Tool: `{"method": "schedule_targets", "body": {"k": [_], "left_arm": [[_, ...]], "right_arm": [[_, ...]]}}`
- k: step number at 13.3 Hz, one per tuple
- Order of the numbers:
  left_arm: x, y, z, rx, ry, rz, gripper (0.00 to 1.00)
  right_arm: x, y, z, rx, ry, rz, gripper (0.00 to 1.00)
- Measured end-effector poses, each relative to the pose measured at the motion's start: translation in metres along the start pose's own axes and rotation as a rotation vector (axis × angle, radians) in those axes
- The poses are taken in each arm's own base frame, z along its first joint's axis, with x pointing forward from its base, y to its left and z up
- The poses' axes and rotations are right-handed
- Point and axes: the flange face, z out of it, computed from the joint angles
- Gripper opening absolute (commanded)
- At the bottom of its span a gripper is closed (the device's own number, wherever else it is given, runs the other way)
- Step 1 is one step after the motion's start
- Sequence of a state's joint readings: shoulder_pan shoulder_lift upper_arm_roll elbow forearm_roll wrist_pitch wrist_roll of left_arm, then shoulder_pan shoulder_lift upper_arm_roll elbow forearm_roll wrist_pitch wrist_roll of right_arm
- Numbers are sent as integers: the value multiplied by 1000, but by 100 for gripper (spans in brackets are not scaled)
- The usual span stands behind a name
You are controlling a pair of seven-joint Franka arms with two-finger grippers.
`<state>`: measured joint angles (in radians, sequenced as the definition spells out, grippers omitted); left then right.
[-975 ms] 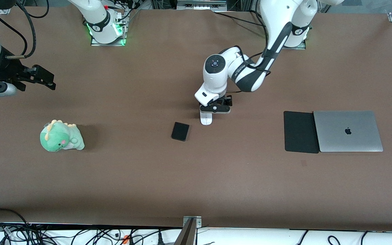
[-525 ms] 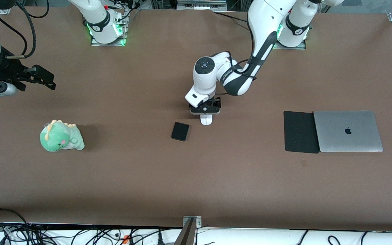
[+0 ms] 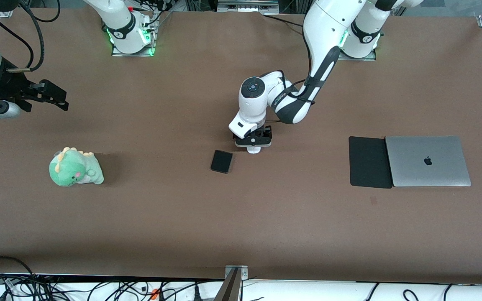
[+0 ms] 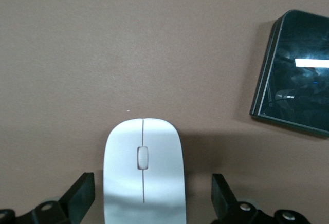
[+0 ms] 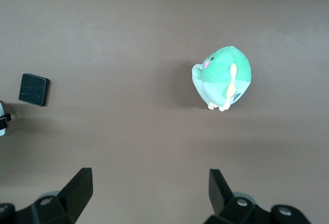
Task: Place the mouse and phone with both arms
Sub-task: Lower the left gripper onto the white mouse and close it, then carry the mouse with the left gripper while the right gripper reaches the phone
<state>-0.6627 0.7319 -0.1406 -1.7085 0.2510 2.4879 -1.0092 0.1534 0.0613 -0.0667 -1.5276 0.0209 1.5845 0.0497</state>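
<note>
The white mouse (image 3: 254,150) lies on the brown table near its middle, mostly covered by my left gripper (image 3: 253,142). In the left wrist view the mouse (image 4: 144,178) sits between the two open fingers (image 4: 82,196), with a gap on each side. My left gripper (image 4: 152,198) is open and low over the mouse. The black phone (image 3: 221,161) lies flat beside the mouse, toward the right arm's end, and shows in the left wrist view (image 4: 298,88) and the right wrist view (image 5: 34,89). My right gripper (image 3: 52,98) waits open and empty, high over the right arm's end (image 5: 149,193).
A green plush dinosaur (image 3: 75,167) lies toward the right arm's end, also in the right wrist view (image 5: 223,77). A closed silver laptop (image 3: 428,161) and a thin black mat (image 3: 370,162) lie side by side toward the left arm's end.
My left gripper has moved over the mouse toward the front camera and now covers most of it. The right arm, the phone and the mouse have not moved.
</note>
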Motion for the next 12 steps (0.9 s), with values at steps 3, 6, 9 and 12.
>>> {"method": "schedule_targets", "body": {"k": [3, 6, 9, 12], "left_arm": [[-2, 1, 2, 0, 0, 2, 50], [-2, 1, 4, 8, 9, 17, 38], [9, -3, -5, 25, 12, 4, 37], [46, -30, -42, 95, 3, 32, 38]], "right_arm": [[0, 0, 0, 0, 0, 0, 100], [0, 0, 0, 0, 0, 0, 100], [0, 0, 0, 0, 0, 0, 100], [0, -1, 0, 0, 2, -2, 100]]}}
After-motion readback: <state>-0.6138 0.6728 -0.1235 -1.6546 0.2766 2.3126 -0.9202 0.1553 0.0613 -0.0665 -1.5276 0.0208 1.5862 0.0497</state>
